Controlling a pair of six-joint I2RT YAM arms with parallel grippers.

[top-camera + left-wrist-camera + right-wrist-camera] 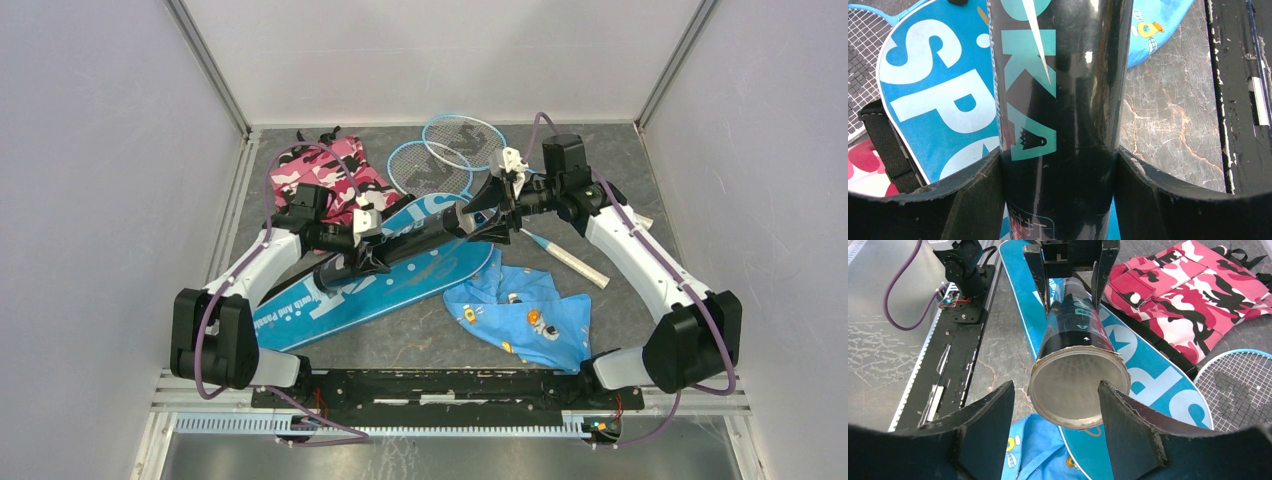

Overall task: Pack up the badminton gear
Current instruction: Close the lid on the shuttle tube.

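— Where's the black tube?
— Over the blue SPORT cover, with the left gripper pinching its middle.
— And the right gripper?
— Spread wide at the tube's open end, apparently not touching it. The racquets lie behind on the table.

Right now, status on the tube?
Left fingers shut on black tube; right fingers open at its mouth. Tube held over SPORT cover. Blue cartoon cloth lies under the right fingers.
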